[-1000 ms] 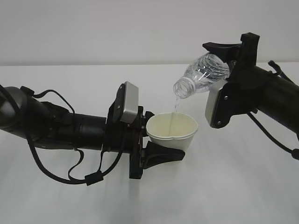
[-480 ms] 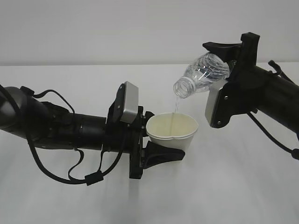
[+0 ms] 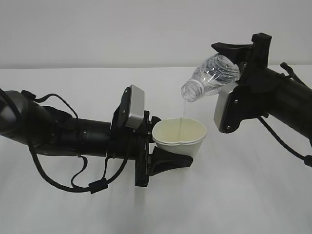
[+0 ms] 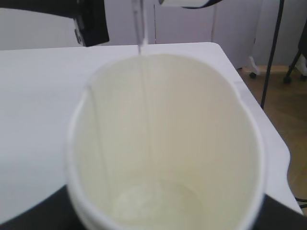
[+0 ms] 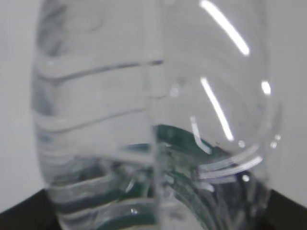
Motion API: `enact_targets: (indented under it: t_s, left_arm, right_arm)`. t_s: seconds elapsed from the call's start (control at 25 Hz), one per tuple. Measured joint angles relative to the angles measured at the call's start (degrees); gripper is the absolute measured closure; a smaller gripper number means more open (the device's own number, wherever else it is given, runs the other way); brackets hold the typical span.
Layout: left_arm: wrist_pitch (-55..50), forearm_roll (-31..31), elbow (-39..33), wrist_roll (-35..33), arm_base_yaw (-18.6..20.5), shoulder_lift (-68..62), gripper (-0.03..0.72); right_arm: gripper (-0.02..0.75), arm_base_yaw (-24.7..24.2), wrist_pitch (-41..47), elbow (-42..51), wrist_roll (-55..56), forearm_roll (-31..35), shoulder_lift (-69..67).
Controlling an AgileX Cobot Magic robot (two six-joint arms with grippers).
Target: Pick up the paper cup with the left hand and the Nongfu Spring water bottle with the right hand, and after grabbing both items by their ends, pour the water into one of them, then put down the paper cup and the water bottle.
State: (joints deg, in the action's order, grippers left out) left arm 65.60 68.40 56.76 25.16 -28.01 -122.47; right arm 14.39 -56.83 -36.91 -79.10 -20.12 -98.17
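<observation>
Two black arms are seen over a white table [image 3: 253, 195], which is the largest surface in the exterior view and extends to a pale wall behind. On the left side the left hand [image 3: 168, 148] is extended horizontally from a thick black arm with looping cables, a silver-grey plate being fixed near its wrist; its jaws are clamped on the paper cup [image 3: 179, 136], one jaw being visible under the cup's lower wall. The cup is held upright above the table, near the middle of the exterior view, and its rim appears slightly squeezed out of round. On the right side the right hand [image 3: 236, 53] is reached in from the upper right, and its jaws are closed around the base end of the Nongfu Spring water bottle [image 3: 210, 78]. The bottle is held tilted, its open neck pointing down and to the left, above the cup and not touching it. A thin stream of the water [image 3: 183, 114] is seen falling from the neck into the cup. In the left wrist view the cup's cream interior [image 4: 163, 143] is filled by the frame, with the stream [image 4: 142, 43] entering near the far rim and a shallow pool at the bottom. In the right wrist view the ribbed clear bottle [image 5: 153, 115] is shown close, with green colour visible through it.
</observation>
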Motion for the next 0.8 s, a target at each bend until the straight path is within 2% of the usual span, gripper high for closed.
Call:
enact_targets:
  t_s: [0.8]
  left_arm:
    - [0.0, 0.0, 0.0, 0.0, 0.0, 0.0, 0.278]
  right_arm:
    - [0.244, 0.0, -0.7, 0.0, 0.0, -0.7, 0.0]
